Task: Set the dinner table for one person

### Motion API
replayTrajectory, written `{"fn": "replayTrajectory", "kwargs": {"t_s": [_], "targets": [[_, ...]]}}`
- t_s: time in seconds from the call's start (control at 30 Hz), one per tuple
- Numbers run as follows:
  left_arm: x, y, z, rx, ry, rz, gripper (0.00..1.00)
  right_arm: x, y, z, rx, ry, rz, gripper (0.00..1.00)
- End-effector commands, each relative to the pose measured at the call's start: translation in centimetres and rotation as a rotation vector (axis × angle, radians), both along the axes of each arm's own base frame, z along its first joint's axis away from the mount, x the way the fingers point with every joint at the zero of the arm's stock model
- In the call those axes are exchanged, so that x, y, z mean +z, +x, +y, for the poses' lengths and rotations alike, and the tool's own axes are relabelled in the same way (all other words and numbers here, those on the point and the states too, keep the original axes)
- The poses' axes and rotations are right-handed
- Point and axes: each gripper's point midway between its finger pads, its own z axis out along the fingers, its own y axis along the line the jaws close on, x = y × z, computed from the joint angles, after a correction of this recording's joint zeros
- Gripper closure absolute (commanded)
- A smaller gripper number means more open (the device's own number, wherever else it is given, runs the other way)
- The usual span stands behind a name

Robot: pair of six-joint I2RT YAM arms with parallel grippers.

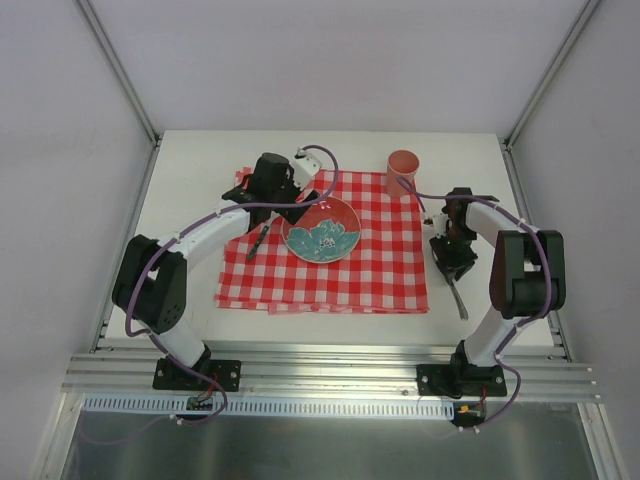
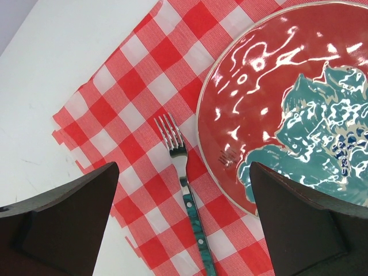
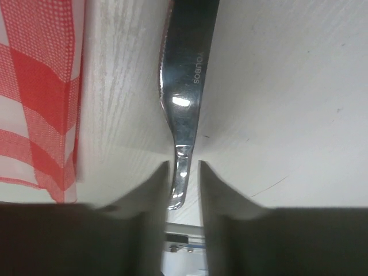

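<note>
the dinner table [image 1: 190, 170] lies flat under both my arms, an off-white rectangle. its long axis runs left to right, parallel to the aluminium rail [image 1: 330, 365] along its near edge, where my bases are bolted. its short sides point away from me toward the back wall.

on the left, my left gripper [image 2: 183, 172] hangs over the left part of the red-and-white checked cloth [image 1: 380, 270]. its jaws are spread wide and they hold nothing. in the wrist view the dark fingers [image 2: 63, 218] stand well apart at the bottom corners, clear of everything below. between them a fork [image 2: 184, 195] lies on the cloth, silver tines at the end away from my fingers, teal handle toward them. it sits just beside the left rim of the plate [image 1: 321, 229], apart from it. the plate rests on the cloth near its middle, glazed red with a teal pattern.

further right, a salmon cup [image 1: 403, 170] stands upright at the cloth's far right corner.

on the right, my right gripper [image 3: 184, 169] is low over bare table just right of the cloth's edge. its jaws are parted only narrowly, one finger on each side of the narrow end of a knife [image 3: 187, 98]. the knife lies flat on the table, and a sliver of table shows between it and my right-hand finger. from above its long axis runs roughly near to far, across the table's own.
</note>
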Motion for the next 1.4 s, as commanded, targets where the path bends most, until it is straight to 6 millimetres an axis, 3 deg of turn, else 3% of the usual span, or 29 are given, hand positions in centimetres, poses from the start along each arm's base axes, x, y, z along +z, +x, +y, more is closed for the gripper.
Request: {"fn": "replayTrajectory", "kwargs": {"t_s": [0.0,0.1,0.47,0.63,0.73,0.77,0.8,0.87,1.17,1.37], "targets": [[1.7,-0.5,-0.5,-0.012,-0.033,-0.037,0.01,1.6,-0.5,-0.2,-0.027,-0.011,-0.031,0.61],[1.6,-0.5,-0.7,-0.016,-0.038,-0.033,0.01,1.3,-1.3,0.0,-0.012,-0.017,-0.013,0.56],[1.9,-0.1,-0.9,-0.013,-0.048,-0.04,0.01,-1.6,-3.7,0.2,0.019,-0.051,0.106,0.59],[2.1,-0.1,-0.8,-0.012,-0.044,-0.046,0.01,-2.3,-3.6,0.2,0.053,-0.079,0.096,0.67],[2.0,-0.2,-0.7,-0.013,-0.042,-0.045,0.01,-2.6,-3.7,-0.1,0.076,-0.106,0.096,0.79],[2.2,-0.2,-0.7,-0.012,-0.045,-0.047,0.01,-2.7,-3.7,-0.2,0.08,-0.116,0.095,0.88],[2.1,-0.2,-0.7,-0.013,-0.043,-0.046,0.01,-2.7,-3.8,-0.1,0.08,-0.115,0.095,0.92],[2.1,-0.2,-0.7,-0.014,-0.042,-0.047,0.01,-2.8,-3.9,0.0,0.08,-0.112,0.1,0.99],[2.0,-0.4,-0.7,-0.015,-0.044,-0.044,0.01,-0.9,-3.3,1.0,0.04,-0.054,0.024,1.0],[2.0,-0.5,-0.7,-0.019,-0.049,-0.041,0.01,-0.1,-3.3,2.8,-0.06,0.118,0.095,1.0]]}}
